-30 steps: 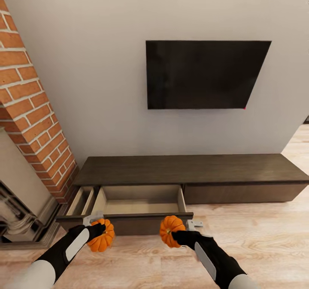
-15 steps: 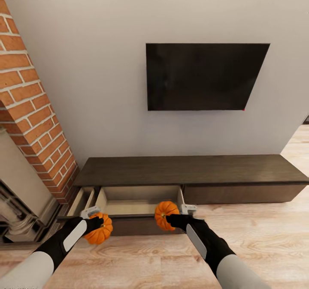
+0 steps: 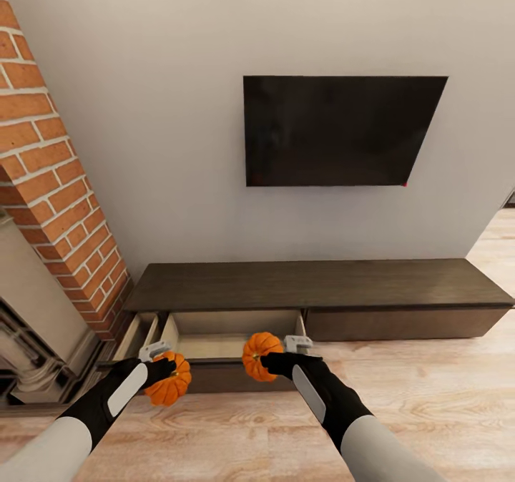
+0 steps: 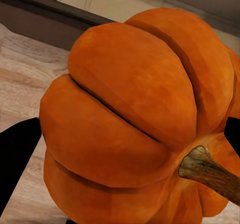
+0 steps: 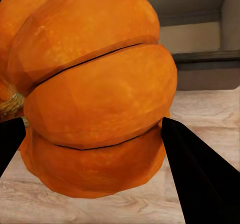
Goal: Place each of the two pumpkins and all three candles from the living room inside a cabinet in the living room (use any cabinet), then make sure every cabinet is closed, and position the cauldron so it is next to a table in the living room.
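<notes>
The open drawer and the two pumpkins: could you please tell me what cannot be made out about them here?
- Drawer floor, head view: its front strip is hidden by the right pumpkin and the drawer front.
- Narrow side compartment, head view: too small to judge contents.
- Candles, cauldron: whereabouts unknown.

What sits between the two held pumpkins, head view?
Nothing solid: between the left pumpkin and right pumpkin the head view shows just the open drawer's dark front panel behind the gap.
</notes>
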Tool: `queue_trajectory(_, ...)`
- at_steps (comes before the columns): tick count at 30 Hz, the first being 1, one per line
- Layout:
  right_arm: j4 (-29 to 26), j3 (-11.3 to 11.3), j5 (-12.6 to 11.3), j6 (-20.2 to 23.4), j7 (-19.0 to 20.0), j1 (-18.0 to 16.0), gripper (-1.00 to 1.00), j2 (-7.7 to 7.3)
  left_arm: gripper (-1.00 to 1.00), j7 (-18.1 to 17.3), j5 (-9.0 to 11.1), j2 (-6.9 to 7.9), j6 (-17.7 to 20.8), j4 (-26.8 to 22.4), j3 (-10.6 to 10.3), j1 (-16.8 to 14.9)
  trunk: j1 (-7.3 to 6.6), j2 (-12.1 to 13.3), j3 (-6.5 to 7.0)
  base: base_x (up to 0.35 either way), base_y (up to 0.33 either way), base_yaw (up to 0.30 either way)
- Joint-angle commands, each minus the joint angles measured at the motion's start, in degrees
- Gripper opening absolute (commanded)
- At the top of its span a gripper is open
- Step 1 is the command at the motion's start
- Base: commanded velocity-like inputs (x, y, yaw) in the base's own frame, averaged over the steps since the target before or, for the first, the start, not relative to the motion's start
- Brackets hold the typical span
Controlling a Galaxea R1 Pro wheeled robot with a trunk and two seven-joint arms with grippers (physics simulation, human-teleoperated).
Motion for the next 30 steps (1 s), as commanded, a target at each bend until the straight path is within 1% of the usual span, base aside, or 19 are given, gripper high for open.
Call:
queue_trajectory(1, -0.1, 0.3, -0.6, 0.2, -0.6, -0.1, -1.00, -0.02, -1.00, 0.5, 0.6, 0.11, 0.0, -0.1, -0.4, -0.1, 0.02, -0.1, -0.08, 0.000, 0.000, 0.000)
queue_trajectory(5, -0.2, 0.3, -0.6, 0.2, -0.5, -0.1, -1.00, -0.06, -1.00, 0.4, 0.6, 0.13, -0.2, -0.6, -0.5, -0.1, 0.02, -0.1, -0.08, 0.003, 0.003, 0.000)
queue_trajectory(9, -0.1, 0.3, -0.6, 0.1, -0.6, -0.1, -1.00, -0.07, -1.00, 0.4, 0.6, 0.16, -0.1, -0.8, -0.4, -0.1, 0.02, -0.1, -0.08, 0.120, 0.141, 0.000)
queue_trajectory(13, 0.0, 0.2, -0.6, 0.1, -0.6, 0.0, -1.00, -0.17, -1.00, 0.4, 0.6, 0.28, -0.1, -0.9, -0.2, -0.1, 0.02, -0.1, -0.02, 0.196, 0.201, -0.071)
queue_trajectory(19, 0.0, 0.2, -0.6, 0.1, -0.6, -0.1, -1.00, -0.24, -1.00, 0.5, 0.6, 0.16, -0.1, -0.9, -0.3, -0.1, 0.02, -0.1, 0.18, 0.183, 0.041, -0.193)
queue_trajectory(24, 0.0, 0.3, -0.6, 0.1, -0.6, -0.1, -1.00, -0.25, -1.00, 0.6, 0.6, 0.21, -0.1, -0.8, -0.2, -0.1, 0.02, -0.1, 0.21, 0.239, -0.099, -0.038)
queue_trajectory(30, 0.0, 0.3, -0.6, 0.1, -0.6, -0.1, -1.00, -0.18, -1.00, 0.6, 0.7, 0.23, -0.1, -0.9, -0.1, -0.1, 0.02, -0.1, 0.22, 0.264, 0.118, -0.004)
